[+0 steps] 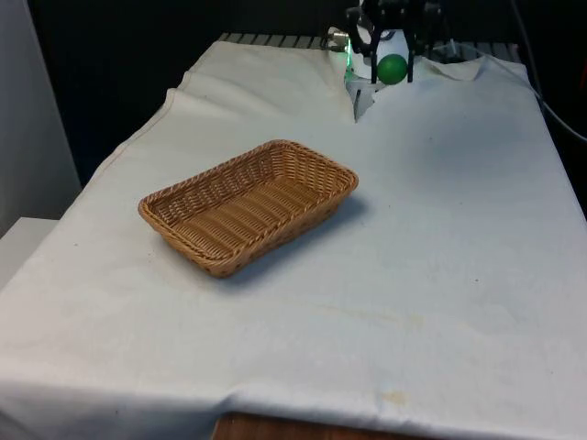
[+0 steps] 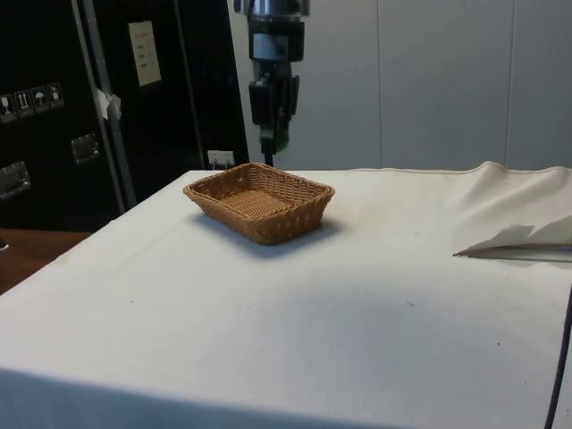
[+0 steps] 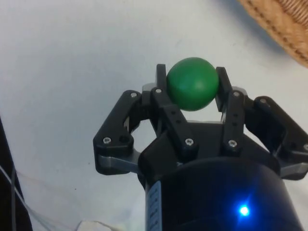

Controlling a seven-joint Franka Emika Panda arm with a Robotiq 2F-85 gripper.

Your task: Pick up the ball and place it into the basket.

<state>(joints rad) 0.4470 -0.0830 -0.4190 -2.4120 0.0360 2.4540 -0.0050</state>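
A green ball (image 1: 393, 69) hangs in the air at the table's far end, held between my black fingers. My gripper (image 1: 393, 73) is shut on it, well above the cloth. In the wrist view the green ball (image 3: 192, 83) sits squeezed between the two fingertips of the gripper (image 3: 192, 79), with white cloth below. The brown wicker basket (image 1: 312, 167) stands on the cloth at the front view's left of the gripper and nearer the camera. In the side view the gripper (image 2: 273, 138) hovers behind and above the basket (image 2: 295, 219). A corner of the basket (image 3: 284, 24) shows in the wrist view.
The white cloth (image 1: 459, 257) covers the table and is rumpled into a raised fold (image 1: 359, 96) just beside the gripper. A lifted fold of cloth (image 2: 523, 237) lies at the side view's right. Dark cabinets (image 2: 107, 98) stand beyond the table.
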